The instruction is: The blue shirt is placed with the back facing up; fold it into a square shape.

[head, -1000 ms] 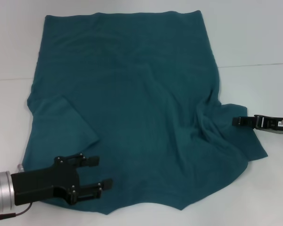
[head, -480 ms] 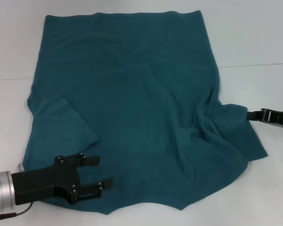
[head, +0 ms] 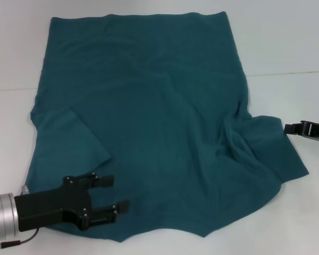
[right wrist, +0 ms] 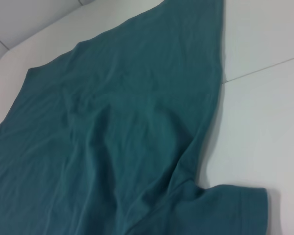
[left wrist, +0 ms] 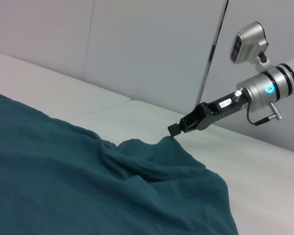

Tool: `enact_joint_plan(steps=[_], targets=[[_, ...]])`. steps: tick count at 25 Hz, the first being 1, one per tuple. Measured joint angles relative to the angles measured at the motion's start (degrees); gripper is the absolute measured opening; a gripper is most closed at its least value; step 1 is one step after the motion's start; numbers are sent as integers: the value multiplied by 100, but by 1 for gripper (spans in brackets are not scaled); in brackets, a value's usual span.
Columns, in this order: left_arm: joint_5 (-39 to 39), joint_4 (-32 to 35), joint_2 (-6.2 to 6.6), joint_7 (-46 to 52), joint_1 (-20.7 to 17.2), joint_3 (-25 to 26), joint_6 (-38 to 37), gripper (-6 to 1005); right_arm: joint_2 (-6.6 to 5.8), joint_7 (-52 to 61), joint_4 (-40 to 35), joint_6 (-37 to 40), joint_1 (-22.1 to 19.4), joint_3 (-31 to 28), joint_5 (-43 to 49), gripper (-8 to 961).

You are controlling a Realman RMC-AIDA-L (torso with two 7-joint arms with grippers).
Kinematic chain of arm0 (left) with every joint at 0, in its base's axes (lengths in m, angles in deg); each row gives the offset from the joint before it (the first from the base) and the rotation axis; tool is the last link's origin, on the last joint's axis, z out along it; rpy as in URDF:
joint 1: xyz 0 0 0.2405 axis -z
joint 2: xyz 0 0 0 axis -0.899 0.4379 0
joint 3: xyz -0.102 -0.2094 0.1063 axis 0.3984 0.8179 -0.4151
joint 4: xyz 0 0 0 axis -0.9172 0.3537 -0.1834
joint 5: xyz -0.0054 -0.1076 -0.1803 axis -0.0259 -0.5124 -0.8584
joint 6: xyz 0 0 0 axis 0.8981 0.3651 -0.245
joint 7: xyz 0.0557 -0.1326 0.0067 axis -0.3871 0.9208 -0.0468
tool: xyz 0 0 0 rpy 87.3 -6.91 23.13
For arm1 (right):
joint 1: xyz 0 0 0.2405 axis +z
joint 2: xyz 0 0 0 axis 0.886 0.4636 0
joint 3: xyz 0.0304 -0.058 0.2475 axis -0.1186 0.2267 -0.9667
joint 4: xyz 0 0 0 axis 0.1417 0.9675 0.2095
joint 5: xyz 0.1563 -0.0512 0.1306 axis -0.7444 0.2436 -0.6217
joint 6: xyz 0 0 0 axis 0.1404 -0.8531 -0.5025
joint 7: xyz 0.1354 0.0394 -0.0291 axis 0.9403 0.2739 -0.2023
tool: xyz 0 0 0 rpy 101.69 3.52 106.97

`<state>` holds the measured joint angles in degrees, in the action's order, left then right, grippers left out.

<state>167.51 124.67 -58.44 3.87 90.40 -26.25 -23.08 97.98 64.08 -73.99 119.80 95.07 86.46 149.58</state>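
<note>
The blue shirt [head: 149, 106] lies spread on the white table [head: 287, 42], plain side up, with no lettering visible. Its left sleeve is folded in over the body, and its right sleeve [head: 266, 143] is rumpled and stretched toward the right. My right gripper [head: 286, 128] is at the table's right side, with its tip at the sleeve's edge. In the left wrist view it [left wrist: 174, 129] looks shut on a raised peak of the cloth [left wrist: 157, 147]. My left gripper [head: 112, 194] is open over the shirt's near left corner. The right wrist view shows the shirt [right wrist: 112, 122] and the sleeve [right wrist: 235, 205].
A seam line [head: 292, 73] crosses the white table. Bare table lies to the right of the shirt and along the near edge. A grey wall panel [left wrist: 152, 44] stands beyond the table's right side.
My right gripper has moved right, away from the shirt's body. The right sleeve has stretched out to the right with it. My left gripper has stayed put.
</note>
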Motion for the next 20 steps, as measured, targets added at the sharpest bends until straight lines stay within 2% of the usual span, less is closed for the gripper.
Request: enact_joint_plan(steps=[12,20], targets=[[0,1,-1,129,35,1,-13,752,-18,64,-378,226,-94,-150,-13,-2],[0,-18,-1,203,53,0,-10,752,-107,69,-503,418,-97,-384,-13,-1]])
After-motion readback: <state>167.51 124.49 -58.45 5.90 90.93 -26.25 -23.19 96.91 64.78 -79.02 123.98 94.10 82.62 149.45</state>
